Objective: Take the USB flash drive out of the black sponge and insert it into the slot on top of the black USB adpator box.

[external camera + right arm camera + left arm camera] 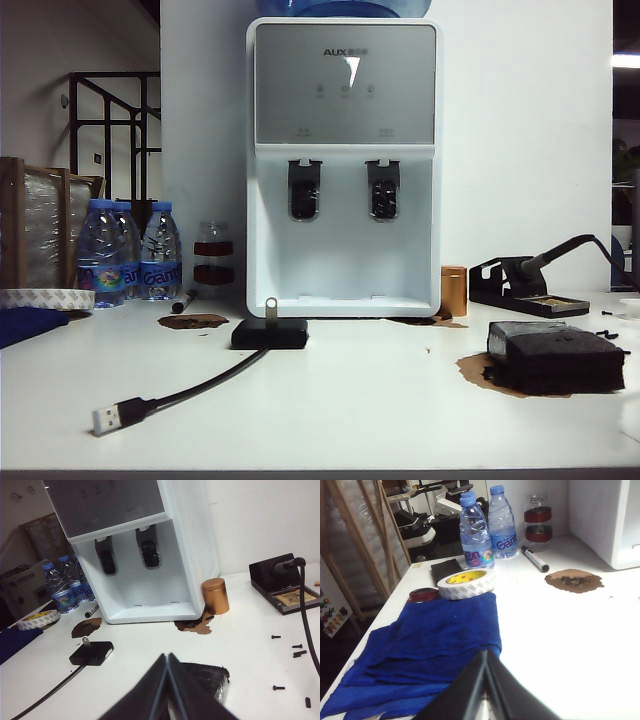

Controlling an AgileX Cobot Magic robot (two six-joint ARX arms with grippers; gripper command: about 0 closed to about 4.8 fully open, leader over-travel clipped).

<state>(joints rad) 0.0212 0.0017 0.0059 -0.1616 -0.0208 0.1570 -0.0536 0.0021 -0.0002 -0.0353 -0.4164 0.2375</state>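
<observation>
Water dispenser (343, 150) reads AUX — left claw (485, 656) and right claw (167, 659) both pressed together, empty

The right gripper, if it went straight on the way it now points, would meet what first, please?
Either the black sponge, which lies just past the shut right gripper tips in its wrist view, or the water dispenser, which stands beyond it. Depth is unclear, so the tips may pass above the sponge.

AUX reads across the water dispenser (343, 150) front panel; the bottle labels (503, 544) show what looks like "Gan", partly cut off; the print inside the tape roll (466, 582) is too small to read
</observation>
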